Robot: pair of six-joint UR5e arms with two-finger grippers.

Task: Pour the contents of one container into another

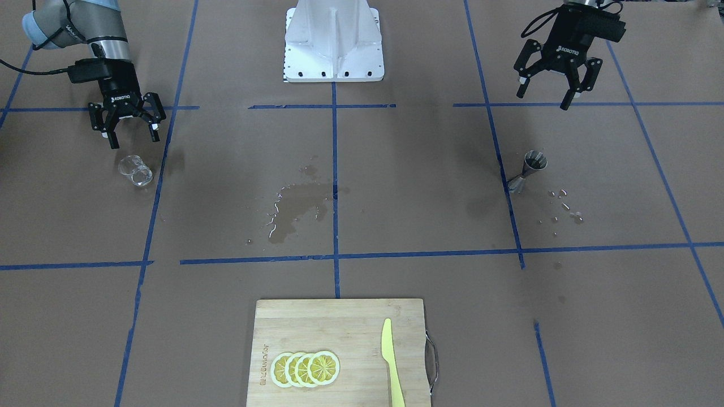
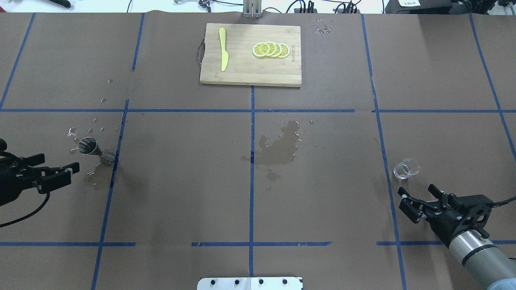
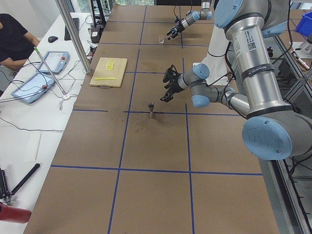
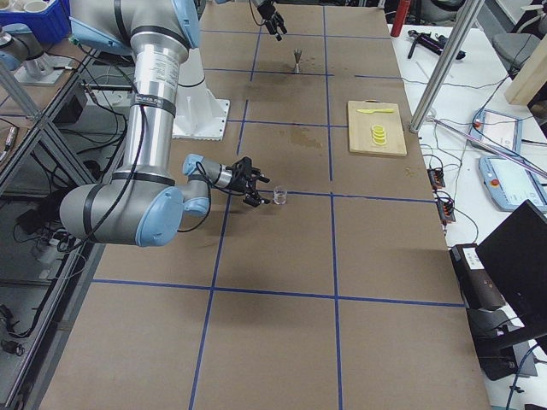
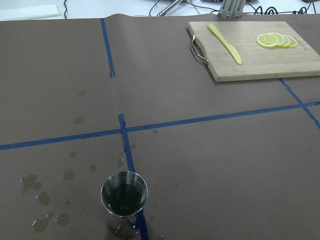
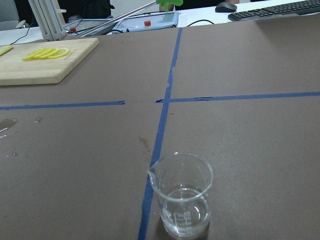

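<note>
A steel jigger (image 1: 529,169) stands upright on the brown paper, dark inside in the left wrist view (image 5: 124,197). My left gripper (image 1: 544,97) hovers open and empty just behind it, on the robot's side (image 2: 71,171). A small clear glass beaker (image 1: 136,170) stands at the other end of the table. It holds a little clear liquid in the right wrist view (image 6: 182,195). My right gripper (image 1: 133,140) is open and empty, close behind the beaker (image 2: 406,168) without touching it. Neither wrist view shows its own fingers.
A wooden cutting board (image 2: 242,72) at the far middle carries several lemon slices (image 2: 271,49) and a yellow knife (image 2: 223,54). A wet spill (image 2: 280,149) darkens the table's centre, and droplets (image 2: 86,131) lie around the jigger. The robot base (image 1: 334,42) stands at the near middle.
</note>
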